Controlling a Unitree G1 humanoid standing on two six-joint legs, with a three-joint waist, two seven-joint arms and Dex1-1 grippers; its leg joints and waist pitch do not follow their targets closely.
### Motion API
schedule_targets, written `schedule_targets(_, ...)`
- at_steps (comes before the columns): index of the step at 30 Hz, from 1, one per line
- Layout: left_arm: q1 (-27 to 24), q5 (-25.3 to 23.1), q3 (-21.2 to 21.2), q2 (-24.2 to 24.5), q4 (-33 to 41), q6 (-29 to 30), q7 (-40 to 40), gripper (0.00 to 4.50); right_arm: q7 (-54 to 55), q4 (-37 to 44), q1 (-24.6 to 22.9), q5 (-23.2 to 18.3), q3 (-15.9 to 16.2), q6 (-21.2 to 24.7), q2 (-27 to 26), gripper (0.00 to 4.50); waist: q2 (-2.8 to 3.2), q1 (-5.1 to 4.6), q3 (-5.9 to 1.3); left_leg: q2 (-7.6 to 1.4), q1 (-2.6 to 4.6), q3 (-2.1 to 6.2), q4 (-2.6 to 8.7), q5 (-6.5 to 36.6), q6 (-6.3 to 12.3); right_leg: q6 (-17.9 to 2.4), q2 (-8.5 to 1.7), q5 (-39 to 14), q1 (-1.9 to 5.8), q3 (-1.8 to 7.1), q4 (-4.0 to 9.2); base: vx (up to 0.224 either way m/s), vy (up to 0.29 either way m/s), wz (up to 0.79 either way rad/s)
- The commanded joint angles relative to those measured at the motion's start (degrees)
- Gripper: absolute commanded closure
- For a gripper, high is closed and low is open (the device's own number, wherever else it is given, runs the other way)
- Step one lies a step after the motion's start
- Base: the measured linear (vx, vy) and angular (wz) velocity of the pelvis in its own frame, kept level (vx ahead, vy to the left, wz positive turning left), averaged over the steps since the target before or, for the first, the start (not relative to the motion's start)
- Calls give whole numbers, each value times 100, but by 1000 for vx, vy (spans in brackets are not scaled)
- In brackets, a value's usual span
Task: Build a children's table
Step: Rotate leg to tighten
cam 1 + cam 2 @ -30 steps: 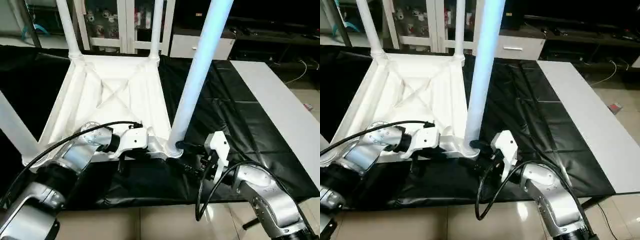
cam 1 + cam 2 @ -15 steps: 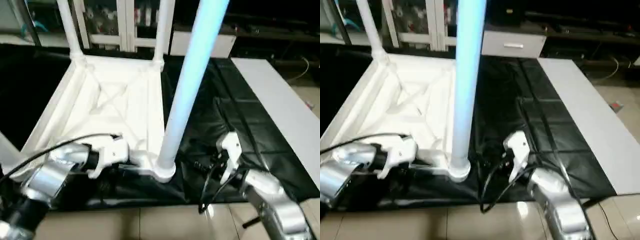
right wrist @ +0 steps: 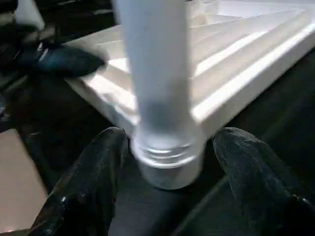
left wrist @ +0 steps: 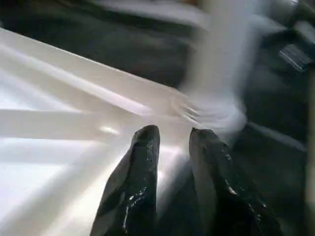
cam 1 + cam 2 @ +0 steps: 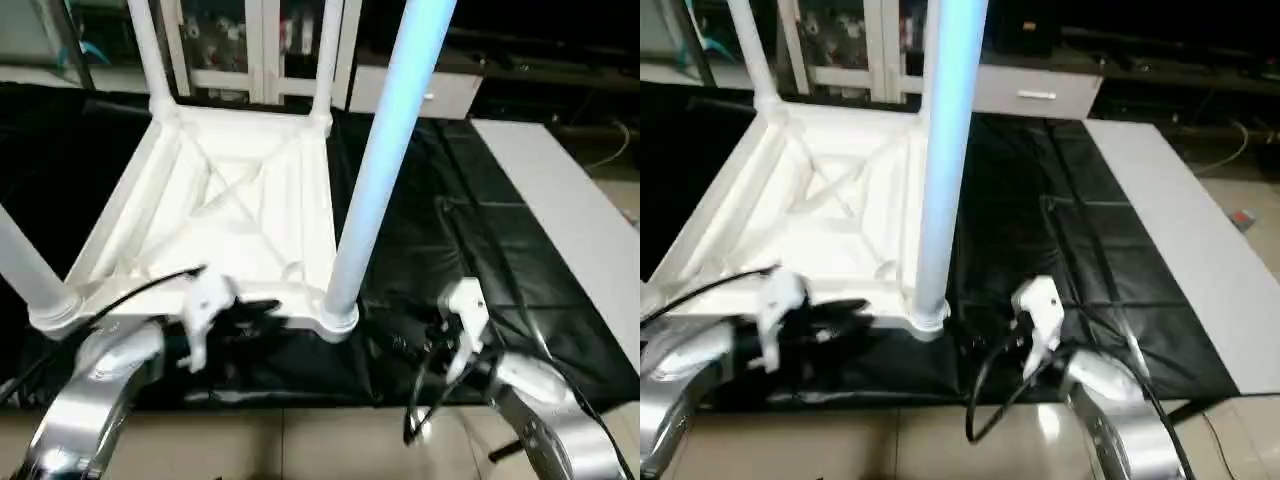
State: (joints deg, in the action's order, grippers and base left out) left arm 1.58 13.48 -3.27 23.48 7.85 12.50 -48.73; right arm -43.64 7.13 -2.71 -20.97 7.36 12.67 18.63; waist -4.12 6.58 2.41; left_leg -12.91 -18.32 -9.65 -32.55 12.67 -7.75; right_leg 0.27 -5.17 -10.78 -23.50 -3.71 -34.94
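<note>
The children's table's white tabletop [image 5: 240, 200] lies underside up on the black cloth, its X ribs showing. Tube legs stand in all its corner sockets: two far ones [image 5: 148, 60] [image 5: 325, 60], one near left [image 5: 25, 265] and a bluish one near right [image 5: 380, 170]. My left gripper [image 4: 174, 135] hovers just off the tabletop's near edge, its fingers [image 4: 142, 162] a narrow gap apart with nothing between them. My right gripper [image 3: 172, 132] stands wide open in front of the near right leg's socket [image 3: 167, 162], one finger on each side and apart from it.
A black cloth [image 5: 450, 230] covers the work surface. A flat white board [image 5: 560, 200] lies along the right side. A glass-door cabinet [image 5: 260, 40] stands behind. Pale floor [image 5: 300, 450] shows at the cloth's near edge.
My left gripper has opened a little and drawn back from the tabletop's near edge. The right gripper stays open by the leg's base. The camera has shifted.
</note>
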Motion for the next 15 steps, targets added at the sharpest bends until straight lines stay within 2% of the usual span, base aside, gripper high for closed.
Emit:
schedule_targets(1,-292,-48,-258,-129,422,-67,520,330,68,184,-133,-114,-96,-69,-19,128,17,34,-217,-26,-147,-46,414,1212,289,-973,-186,-1028,325,228,397,0,0,0)
schedule_targets(2,-408,-195,-346,-260,508,-156,842,330,201,161,-168,-98,-158,-74,-80,128,47,37,-202,-43,-148,-41,427,1326,285,-885,-192,-1235,301,236,423,0,0,0)
schedule_targets(4,-621,-433,-515,-575,644,-241,1490,330,647,49,-193,33,-355,-231,-289,128,35,29,-198,-37,-144,-38,434,1430,255,-743,-184,-1507,274,237,458,0,0,0)
schedule_targets(5,-766,-908,-590,-834,640,-577,2162,330,1341,-156,-131,200,-652,-458,-622,128,-45,33,-192,-41,-165,-32,438,1420,224,-635,-195,-1696,257,239,472,0,0,0)
schedule_targets(6,-766,-908,-590,-834,640,-577,2162,330,1341,-156,-131,200,-652,-458,-622,128,-14,34,-203,-29,-129,-27,443,1457,184,-539,-190,-1817,240,235,495,0,0,0)
schedule_targets(7,-862,-908,-607,-1049,603,-656,2389,330,1633,-254,-128,263,-770,-587,-783,128,-78,37,-204,-31,-130,-27,438,1433,179,-491,-187,-1821,240,238,503,0,0,0)
schedule_targets(8,-930,-871,-617,-1193,579,-687,2514,330,1805,-314,-132,300,-836,-671,-882,128,-41,50,-196,-26,-124,-22,446,1456,156,-476,-183,-1805,230,243,493,0,0,0)
schedule_targets(9,-992,-816,-608,-1325,525,-724,2604,330,1930,-332,-162,326,-863,-678,-959,128,-76,50,-205,-27,-113,-28,436,1468,145,-458,-167,-1653,218,242,491,0,0,0)
schedule_targets(10,-992,-816,-608,-1325,525,-724,2604,330,1930,-332,-162,326,-863,-678,-959,128,-72,60,-207,-21,-118,-27,437,1439,139,-449,-150,-1463,224,243,471,0,0,0)
schedule_targets(11,-1059,-926,-536,-1455,374,-799,2813,330,2167,-303,-199,333,-916,-657,-1124,128,-97,71,-217,-8,-166,-27,406,1071,178,-467,-128,-965,231,245,431,0,0,0)
schedule_targets(12,-1066,-966,-511,-1531,320,-803,2932,330,2316,-233,-207,296,-958,-609,-1245,128,-87,70,-230,-2,-184,-30,383,745,222,-511,-112,-564,226,246,399,0,0,0)
schedule_targets(13,-1053,-957,-515,-1545,321,-781,2953,330,2347,-201,-200,268,-968,-588,-1281,128,-96,60,-270,40,-228,-44,281,-145,409,-694,-66,448,212,225,310,0,0,0)
schedule_targets(14,-1046,-940,-496,-1549,381,-770,2952,330,2373,-159,-186,269,-942,-540,-1284,128,-87,63,-315,72,-243,-45,208,-742,531,-827,-26,1085,203,208,245,0,0,0)
schedule_targets(15,-1033,-930,-480,-1542,437,-753,2946,330,2386,-127,-164,293,-914,-517,-1270,128,-103,57,-393,160,-300,-70,42,-2129,909,-1087,80,2450,121,141,136,0,0,0)
